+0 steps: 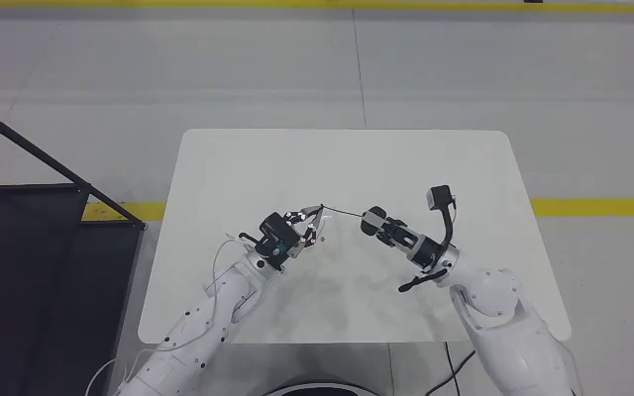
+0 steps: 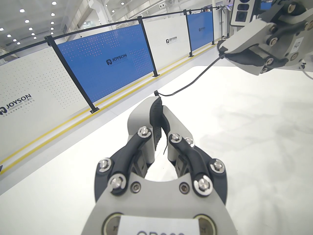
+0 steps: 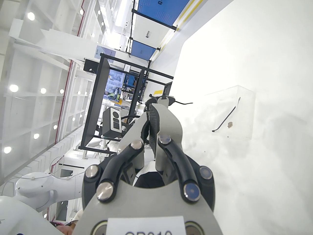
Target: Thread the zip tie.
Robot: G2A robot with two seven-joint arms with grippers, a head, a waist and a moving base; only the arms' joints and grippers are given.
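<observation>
**Tie held slack between two closed grippers**

The zip tie [image 2: 195, 80] hangs above the table [image 1: 446, 168], its long axis running from arm to arm. The left gripper [image 2: 157, 102] is pinched tight on the knobbed end, likely the head, with a short tail dangling behind the pinch. The right gripper [image 2: 223, 52] is clamped on the far end, which probably must curl back toward the head

Both my arms angle inward toward each other, wrists raised. My left gripper [image 1: 317, 213] and right gripper [image 1: 365, 219] point tip to tip, close together, each pinched shut on the zip tie [image 1: 342, 212].
</observation>
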